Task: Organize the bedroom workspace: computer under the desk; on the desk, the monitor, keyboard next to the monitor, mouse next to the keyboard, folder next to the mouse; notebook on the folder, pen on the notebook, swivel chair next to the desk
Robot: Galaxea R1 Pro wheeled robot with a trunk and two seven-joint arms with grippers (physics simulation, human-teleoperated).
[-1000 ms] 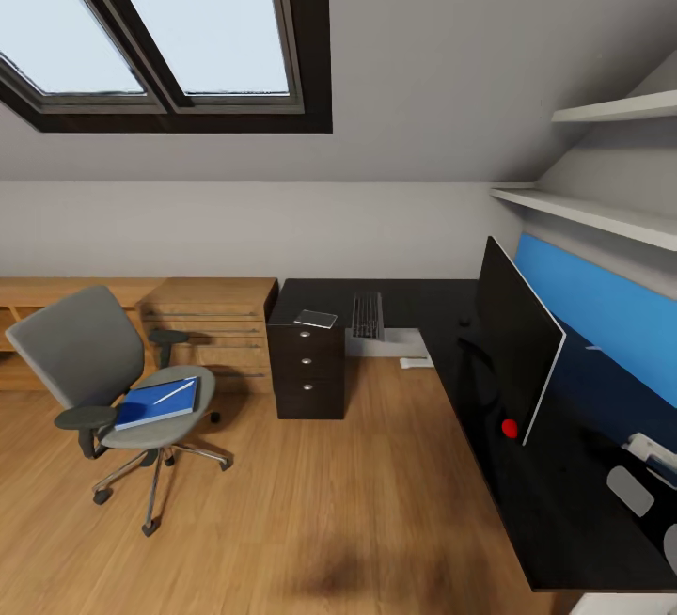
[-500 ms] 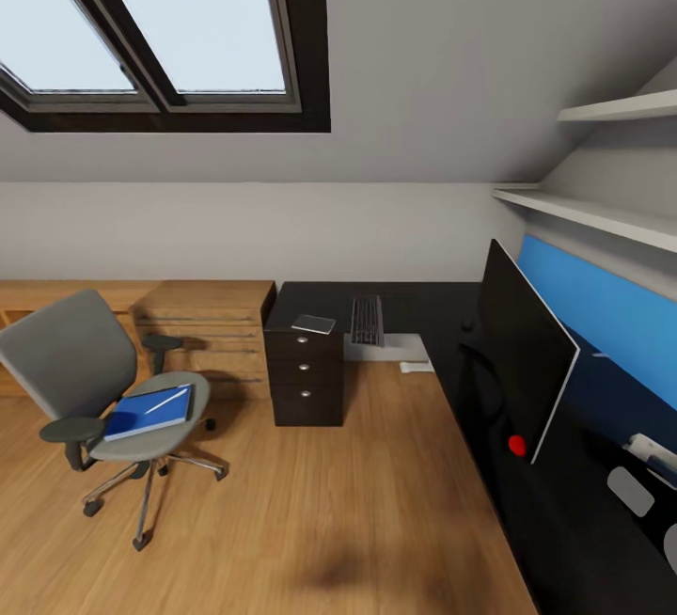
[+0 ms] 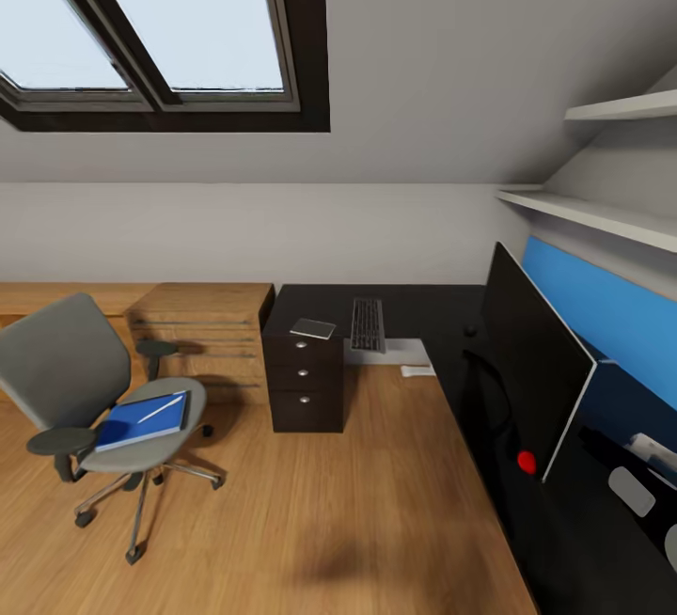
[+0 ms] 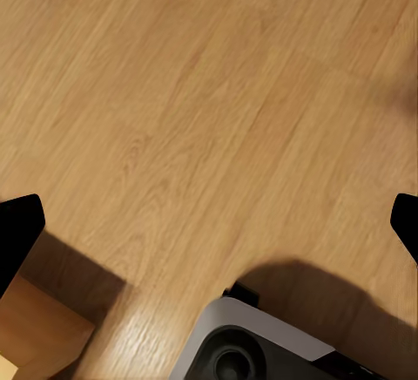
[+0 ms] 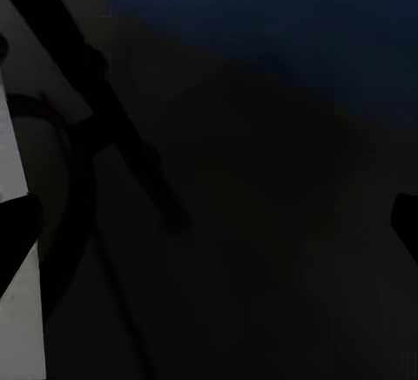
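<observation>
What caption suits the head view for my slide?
Attic bedroom: blue folder on swivel chair, monitor on desk.

The left gripper (image 4: 209, 223), with black fingertips (image 4: 19, 232) at the frame's edges, is spread wide. The right gripper (image 5: 209, 223), with black fingertips (image 5: 17, 232), is likewise spread wide.

Attic home office: skylight (image 3: 179, 23), sloped walls, desk (image 3: 423, 305), swivel chair (image 3: 75, 380)

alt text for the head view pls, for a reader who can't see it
Attic bedroom: an L-shaped black desk runs along the right wall, with the monitor standing on it and the keyboard and notebook lying at its far end. At left, the swivel chair stands apart on the wood floor with the blue folder and pen on its seat.
</observation>
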